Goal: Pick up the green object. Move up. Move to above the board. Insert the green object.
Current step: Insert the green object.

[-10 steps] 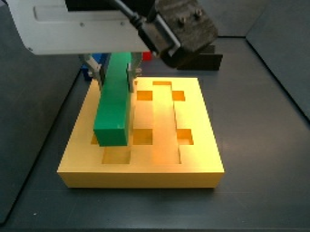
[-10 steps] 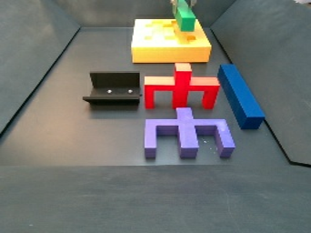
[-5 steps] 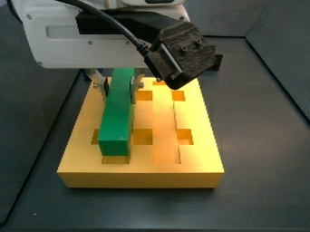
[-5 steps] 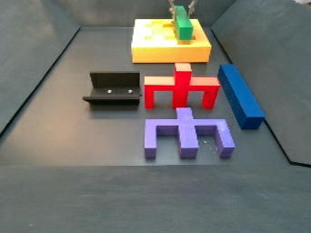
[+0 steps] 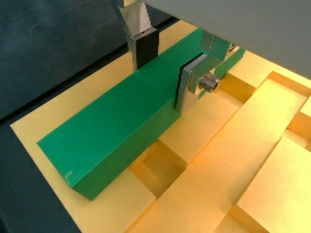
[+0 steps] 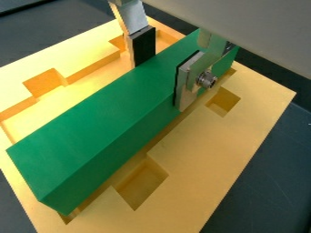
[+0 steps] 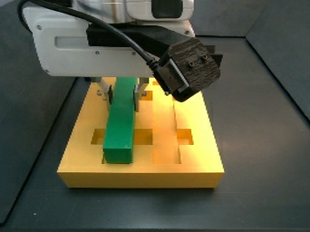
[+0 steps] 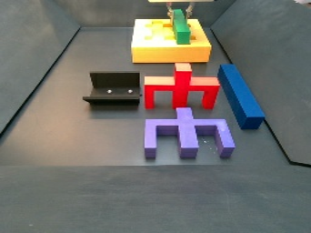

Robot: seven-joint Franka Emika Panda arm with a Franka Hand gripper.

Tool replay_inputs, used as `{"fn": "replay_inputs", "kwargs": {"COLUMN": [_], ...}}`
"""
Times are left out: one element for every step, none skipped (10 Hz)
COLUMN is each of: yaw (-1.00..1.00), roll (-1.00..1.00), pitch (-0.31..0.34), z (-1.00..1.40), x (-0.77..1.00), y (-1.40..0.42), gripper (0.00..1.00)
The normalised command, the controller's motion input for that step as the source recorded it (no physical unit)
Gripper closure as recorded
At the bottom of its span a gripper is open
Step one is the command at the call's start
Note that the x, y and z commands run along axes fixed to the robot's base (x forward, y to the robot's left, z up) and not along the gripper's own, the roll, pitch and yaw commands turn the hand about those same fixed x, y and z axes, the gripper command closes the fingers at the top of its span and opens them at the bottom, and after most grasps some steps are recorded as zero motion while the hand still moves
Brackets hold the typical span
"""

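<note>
The green object (image 7: 121,122) is a long green bar held lengthwise just above the left groove of the yellow-orange board (image 7: 200,168). It also shows over the board (image 8: 152,50) at the back in a side view (image 8: 181,27). My gripper (image 5: 166,68) stands over the bar's far half, with one finger on each long side and the dark pads against it. Both wrist views show this grip (image 6: 165,65) on the bar (image 6: 109,136). In a side view the fingers show below the arm's white housing. Square holes (image 7: 184,137) show in the board beside the bar.
In front of the board lie a red piece (image 8: 183,88), a purple piece (image 8: 185,132) and a long blue bar (image 8: 241,93) on the right. The fixture (image 8: 112,88) stands on the dark floor to the left. Dark walls ring the floor.
The gripper has come down with the green bar. The bar was tilted above the board and is now held level and low, just above the left groove.
</note>
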Motion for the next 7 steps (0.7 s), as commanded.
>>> {"fn": "replay_inputs", "kwargs": {"yaw": [0.02,0.00,-0.02,-0.07,-0.15,-0.16,-0.09], "roll": [0.00,0.00,0.01,0.05,0.10,0.07,0.05], "pitch": [0.000,0.000,0.000,0.001,0.019,0.011,0.003], "z": [-0.04,-0.10,-0.11,-0.14,-0.18,-0.14,-0.10], "x": [0.00,0.00,0.00,0.00,-0.08,-0.14,-0.03], "y": [0.01,0.00,0.00,0.00,0.00,0.00,0.00], "gripper": [1.00,1.00,1.00,1.00,1.00,1.00,1.00]}}
